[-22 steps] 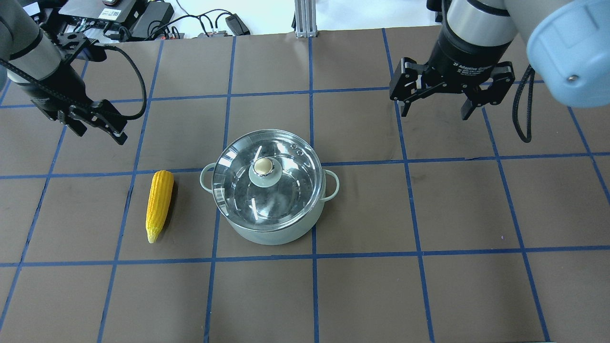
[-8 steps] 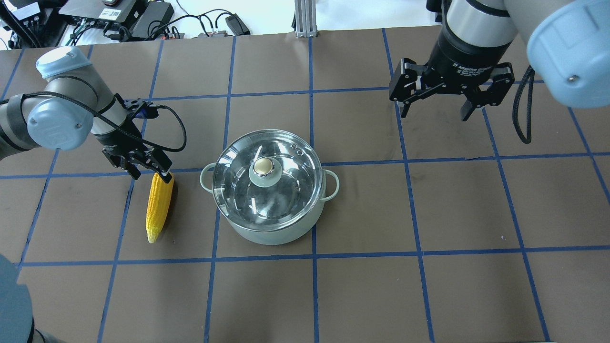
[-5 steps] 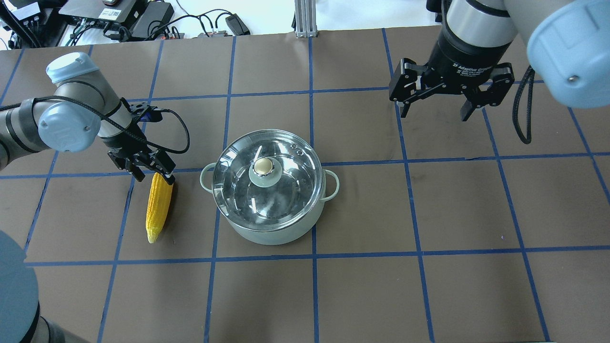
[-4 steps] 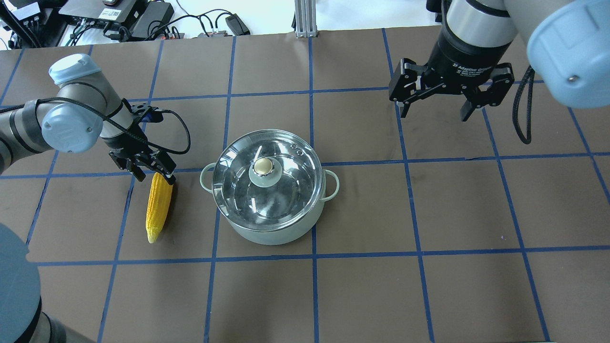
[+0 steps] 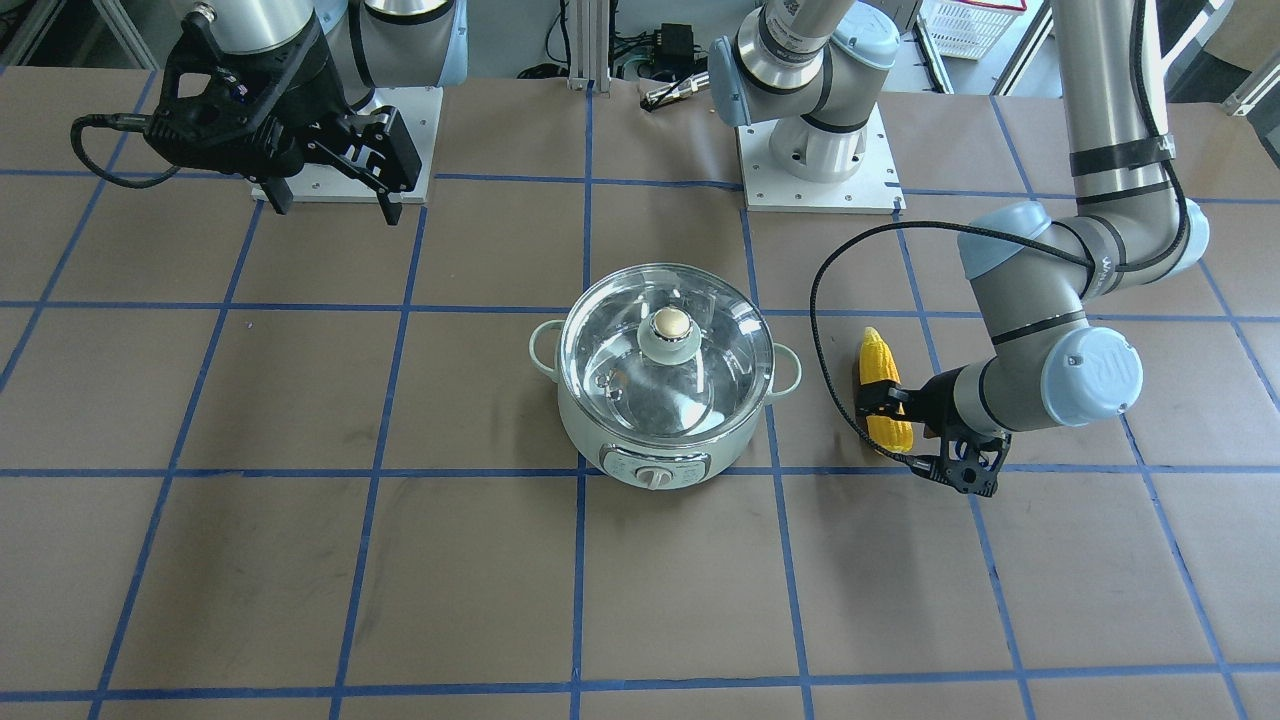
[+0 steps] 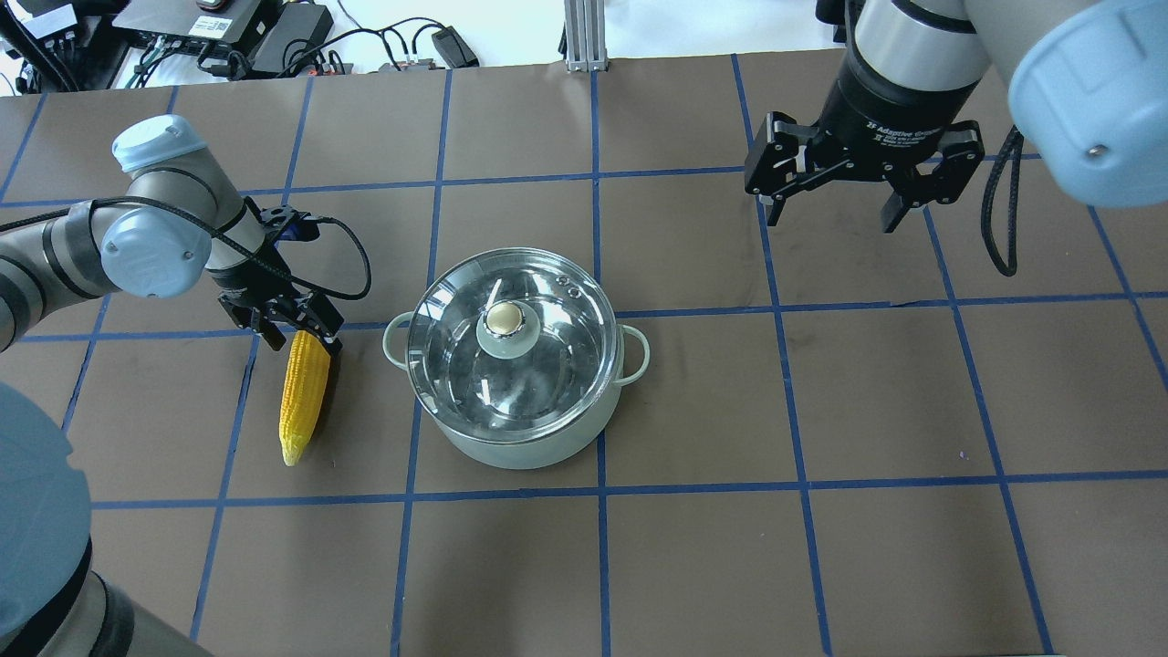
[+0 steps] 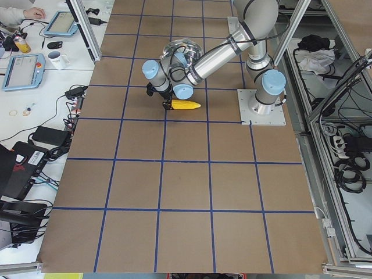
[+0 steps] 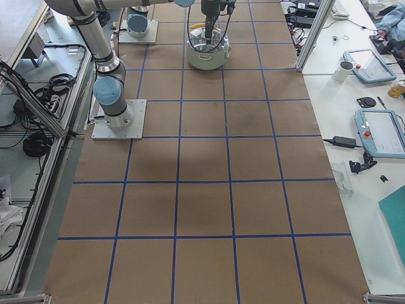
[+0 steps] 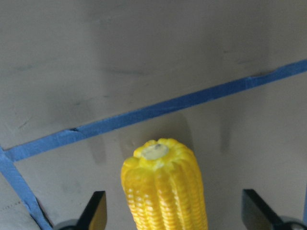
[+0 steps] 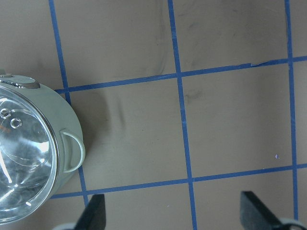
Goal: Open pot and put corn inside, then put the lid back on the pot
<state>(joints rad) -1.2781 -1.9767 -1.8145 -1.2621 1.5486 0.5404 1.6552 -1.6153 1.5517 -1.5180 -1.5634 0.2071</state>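
Corn [image 6: 305,392] lies flat on the worktop [image 6: 730,557], just left of the pot [image 6: 516,452], not touching it. Pointed tip toward the robot, blunt end away.

Left end effector [image 6: 303,339] sits low at the blunt end, jaws spread to either side of the cob. Wrist view shows a gap on both sides, so nothing is gripped yet. Arm slants in from the far left, likely so the fingers can close across the cob rather than along it.

Pot stands mid-worktop. Lid [image 6: 456,351] is seated square on the rim, knob [image 6: 503,318] at centre. Pot shut, so the corn has nowhere to go until the lid comes off. First step looks not yet done.

Right end effector [image 6: 832,217] hangs high, right of the pot and well apart from it, jaws wide, empty. Its wrist camera catches only the pot's right edge and right handle [image 10: 80,153]. Probably held ready for the knob.

In the way:
- the lid itself
- the left handle [image 6: 387,345], near the corn's blunt end
- the cable [image 6: 367,265] from the left wrist, looping toward the pot

A grip this close to the cob's end may let the long tip droop.
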